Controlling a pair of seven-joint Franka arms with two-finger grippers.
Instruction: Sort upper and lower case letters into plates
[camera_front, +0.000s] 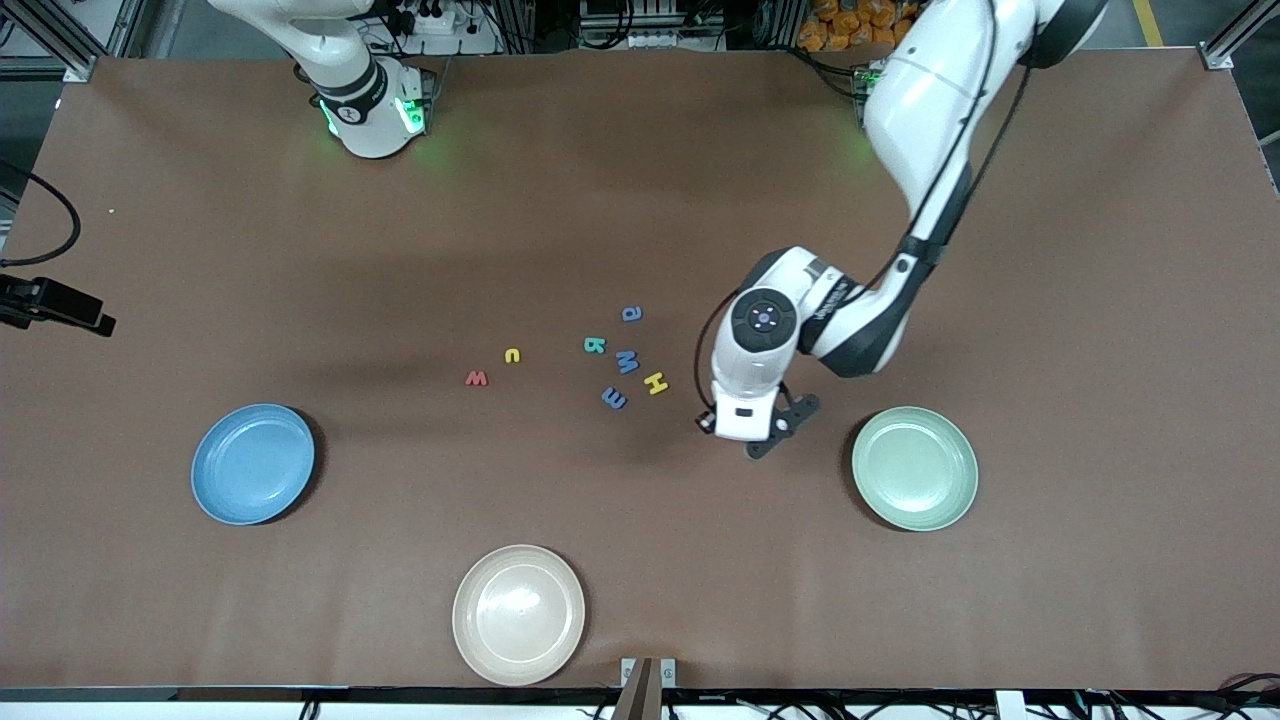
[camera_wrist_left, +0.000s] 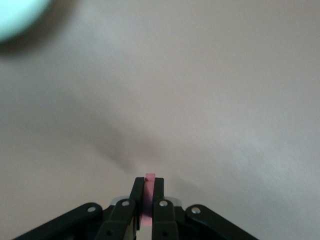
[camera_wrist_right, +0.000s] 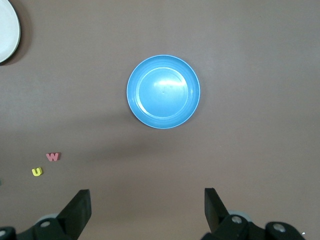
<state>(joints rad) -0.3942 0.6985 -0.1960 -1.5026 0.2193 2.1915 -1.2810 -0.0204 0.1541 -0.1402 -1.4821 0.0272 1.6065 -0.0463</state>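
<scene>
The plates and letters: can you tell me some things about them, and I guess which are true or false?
1. The blue plate has letters in it. False: it is bare.
2. The left gripper has its jaws shut on a red letter. True.
3. The mint green plate lies toward the left arm's end of the table. True.
4. The right gripper holds a yellow letter. False: its jaws are open and hold nothing.

On the brown tabletop (camera_front: 640, 150) sit a blue plate (camera_front: 252, 464), a mint-green plate (camera_front: 914, 468) and a cream plate (camera_front: 518, 614), with red (camera_front: 476, 378), yellow (camera_front: 512, 355), teal (camera_front: 594, 346) and blue letters (camera_front: 627, 361), and a pink piece (camera_wrist_left: 148, 200) between the black fingers (camera_wrist_left: 134, 200) of the left tool (camera_wrist_left: 148, 192).
</scene>
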